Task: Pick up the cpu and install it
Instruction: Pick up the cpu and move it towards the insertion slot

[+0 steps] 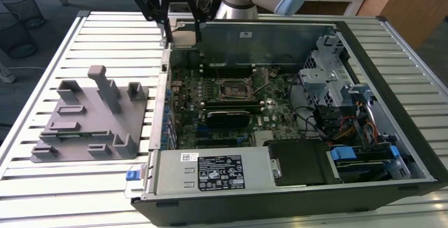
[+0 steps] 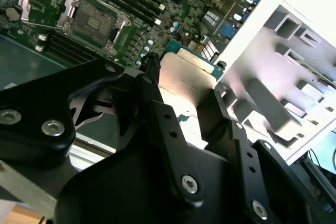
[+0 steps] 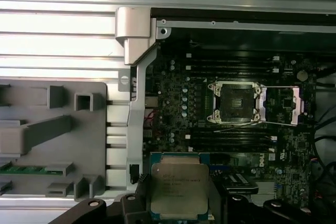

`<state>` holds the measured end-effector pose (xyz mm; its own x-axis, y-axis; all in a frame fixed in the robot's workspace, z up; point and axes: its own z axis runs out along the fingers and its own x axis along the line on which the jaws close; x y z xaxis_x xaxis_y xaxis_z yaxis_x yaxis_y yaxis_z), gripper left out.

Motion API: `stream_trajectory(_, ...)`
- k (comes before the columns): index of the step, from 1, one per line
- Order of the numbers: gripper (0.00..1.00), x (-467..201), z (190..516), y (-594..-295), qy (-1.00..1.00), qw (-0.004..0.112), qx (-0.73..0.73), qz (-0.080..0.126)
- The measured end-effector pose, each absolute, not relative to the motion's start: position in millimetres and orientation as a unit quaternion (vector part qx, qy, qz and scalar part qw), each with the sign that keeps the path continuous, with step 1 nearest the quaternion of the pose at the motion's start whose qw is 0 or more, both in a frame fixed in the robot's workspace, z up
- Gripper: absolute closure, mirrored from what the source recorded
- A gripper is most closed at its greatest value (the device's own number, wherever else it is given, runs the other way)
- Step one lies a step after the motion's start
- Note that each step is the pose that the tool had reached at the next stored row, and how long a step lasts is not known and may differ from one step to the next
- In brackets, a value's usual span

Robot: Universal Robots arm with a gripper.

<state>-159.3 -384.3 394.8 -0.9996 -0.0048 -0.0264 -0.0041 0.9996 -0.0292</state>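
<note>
My gripper hangs over the far left corner of the open computer case, shut on the cpu. In both wrist views the cpu is a flat square chip with a silvery top and a green rim, clamped between the black fingers. The black cpu socket lies on the motherboard with its metal lid swung open. The cpu is held in the air, short of the socket and apart from it.
A grey plastic fixture with upright blocks stands on the slatted table at the exterior view's left of the case. Inside the case are memory slots, a power supply, drive cages and cables.
</note>
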Motion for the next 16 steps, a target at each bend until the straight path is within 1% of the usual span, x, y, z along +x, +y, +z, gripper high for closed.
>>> stream_trajectory(16, 0.47, -127.4, 394.8, -384.2, 1.0, 0.013, -0.003, -0.015)
